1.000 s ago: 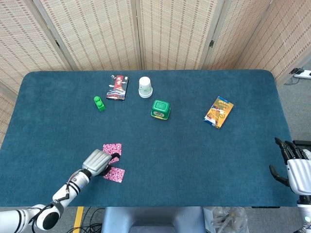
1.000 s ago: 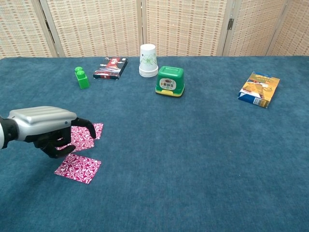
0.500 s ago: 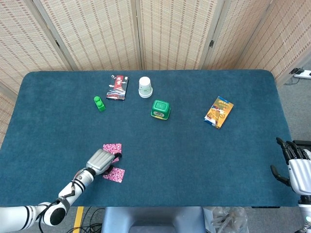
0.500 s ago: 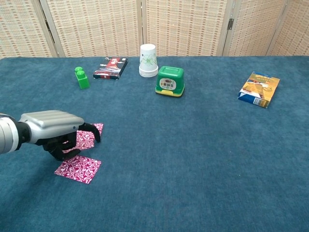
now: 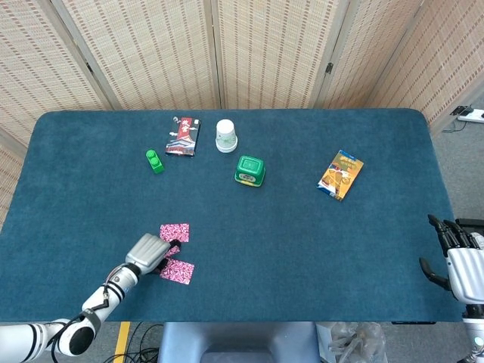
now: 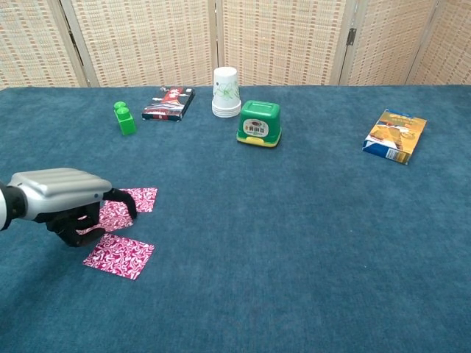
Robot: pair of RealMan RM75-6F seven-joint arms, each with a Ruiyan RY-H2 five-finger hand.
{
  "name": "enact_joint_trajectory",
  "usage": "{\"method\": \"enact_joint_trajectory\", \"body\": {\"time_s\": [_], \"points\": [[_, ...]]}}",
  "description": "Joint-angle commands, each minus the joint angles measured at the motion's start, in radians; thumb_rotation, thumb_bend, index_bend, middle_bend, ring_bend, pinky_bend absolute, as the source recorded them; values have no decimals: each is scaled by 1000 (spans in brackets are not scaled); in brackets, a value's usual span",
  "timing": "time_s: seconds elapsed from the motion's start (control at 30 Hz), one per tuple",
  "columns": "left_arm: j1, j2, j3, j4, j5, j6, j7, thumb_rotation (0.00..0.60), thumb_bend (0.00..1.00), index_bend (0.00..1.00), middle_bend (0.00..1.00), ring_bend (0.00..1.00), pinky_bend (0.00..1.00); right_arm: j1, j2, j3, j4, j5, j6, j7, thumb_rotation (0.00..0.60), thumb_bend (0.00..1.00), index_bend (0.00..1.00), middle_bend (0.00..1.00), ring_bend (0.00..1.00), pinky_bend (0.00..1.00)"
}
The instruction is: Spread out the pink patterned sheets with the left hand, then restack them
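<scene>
Nearest the robot, the left hand [image 6: 62, 198] sits low over the pink patterned sheets [image 6: 120, 255] at the front-left of the blue bench [image 6: 294, 243]; its dark fingers [image 6: 121, 200] curl downward onto the sheets, but the silver back of the hand hides the tips, so whether they pinch or only press cannot be told. Three sheets show: one lies flat in front of the hand, another [image 6: 137, 199] pokes out behind it, a third shows between them at the fingers, and whatever lies under the palm is hidden. In the head view the same left hand [image 5: 148, 251] partly covers the gap between the near sheet [image 5: 177, 271] and the far sheet [image 5: 175, 232]. The right hand [image 5: 455, 261] hangs off the bench's right edge, cut off by the frame, fingers spread with nothing in them; the chest view does not show it. Further back stand a green tub [image 6: 259, 123] with a small label too small to read, a white paper cup [image 6: 227, 93] upside down, a green block [image 6: 124, 118], a dark red-printed box [image 6: 168, 103] and, far right, an orange and blue packet [image 6: 395, 135]; print on both is illegible.
</scene>
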Motion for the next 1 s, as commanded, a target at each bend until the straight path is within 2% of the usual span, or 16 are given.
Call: {"method": "enact_joint_trajectory", "body": {"time_s": [0.03, 0.67, 1.0], "points": [[5, 19, 13, -14, 3, 4, 5, 600, 563, 286, 969, 927, 1000, 0, 0, -1, -1, -1, 0, -1, 600, 385, 58, 218, 131, 194], [35, 98, 52, -50, 7, 26, 9, 600, 563, 309, 969, 927, 1000, -6, 3, -3, -16, -11, 15, -12, 600, 385, 58, 220, 131, 194], [50, 115, 41, -56, 30, 49, -21, 600, 563, 310, 969, 927, 1000, -7, 3, -3, -17, -12, 16, -14, 600, 385, 58, 220, 132, 194]]}}
